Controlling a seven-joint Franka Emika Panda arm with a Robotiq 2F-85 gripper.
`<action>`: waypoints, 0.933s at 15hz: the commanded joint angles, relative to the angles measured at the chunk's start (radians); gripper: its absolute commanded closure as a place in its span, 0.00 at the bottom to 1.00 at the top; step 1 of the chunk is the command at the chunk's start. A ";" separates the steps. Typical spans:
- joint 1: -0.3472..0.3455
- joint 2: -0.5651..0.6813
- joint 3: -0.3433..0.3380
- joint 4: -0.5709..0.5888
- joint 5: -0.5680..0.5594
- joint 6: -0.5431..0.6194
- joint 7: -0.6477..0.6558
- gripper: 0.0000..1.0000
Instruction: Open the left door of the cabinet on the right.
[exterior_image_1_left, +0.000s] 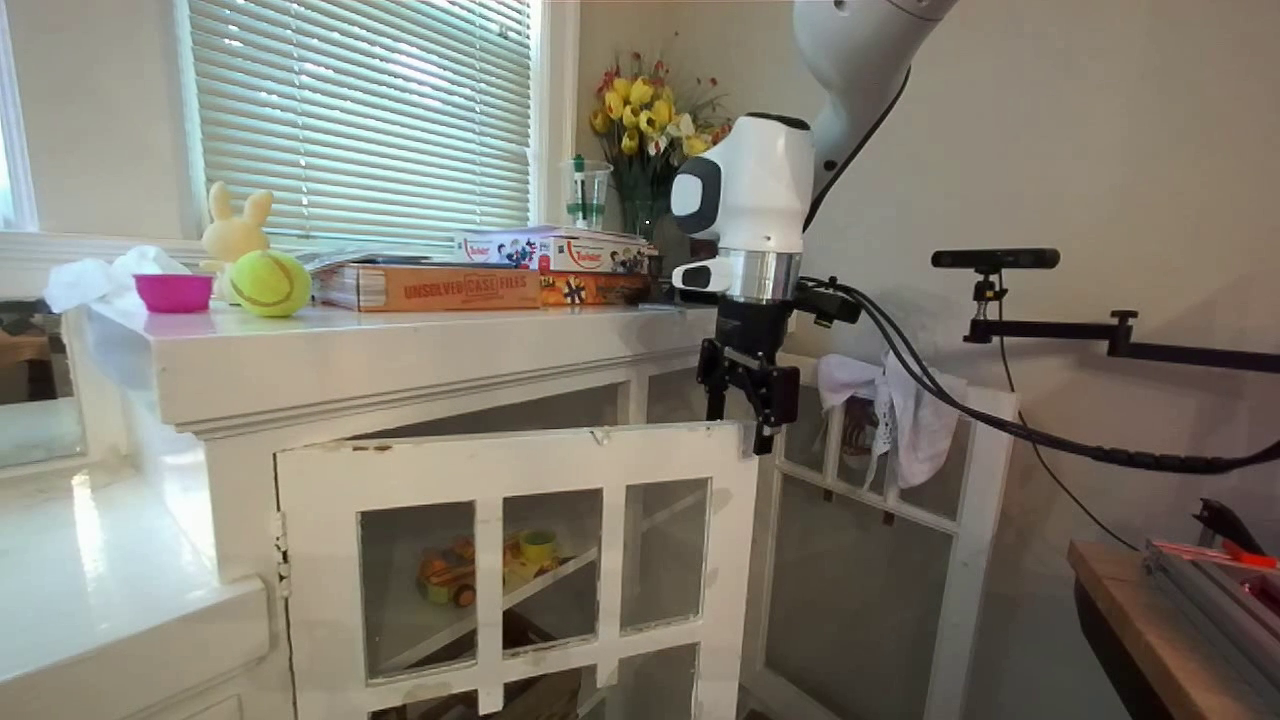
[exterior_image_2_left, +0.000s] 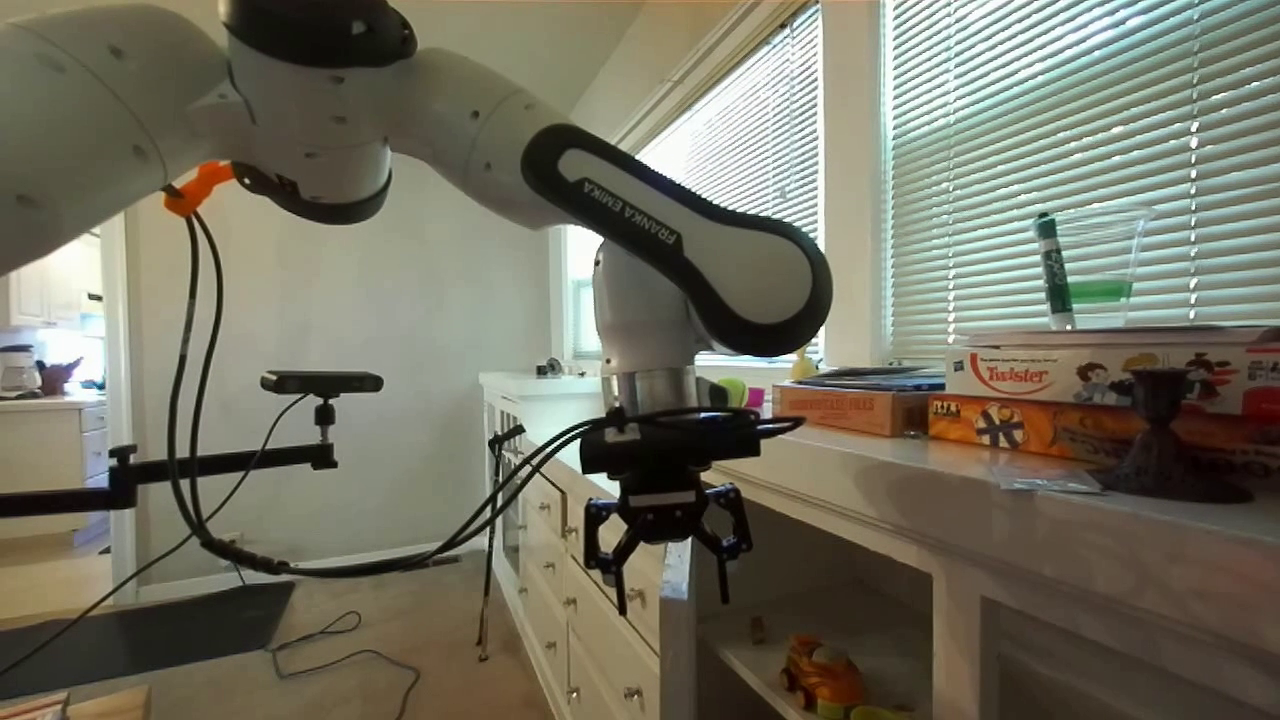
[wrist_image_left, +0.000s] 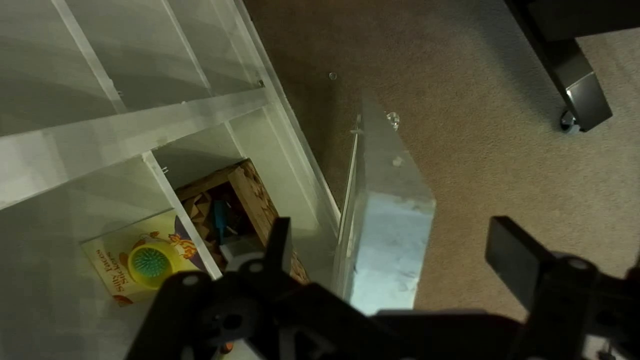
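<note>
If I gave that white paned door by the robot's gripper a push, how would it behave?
The paned door would probably swing, since a hinge shows along its edge. It looks fairly stiff, with thick, straight rails. Its chipped paint might flake where rubbed.

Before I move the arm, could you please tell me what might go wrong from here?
The open tool straddles the left door near its free corner, so a sideways move might swing or scratch it. The tennis ball sits atop the cabinet, near its front edge, and could roll off if jolted. The drooping cables could perhaps snag too.
</note>
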 joint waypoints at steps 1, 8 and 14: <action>-0.026 -0.018 0.039 0.006 -0.039 -0.013 0.027 0.00; -0.039 -0.018 0.057 0.006 -0.045 -0.013 0.028 0.00; -0.040 -0.018 0.057 0.006 -0.045 -0.013 0.028 0.00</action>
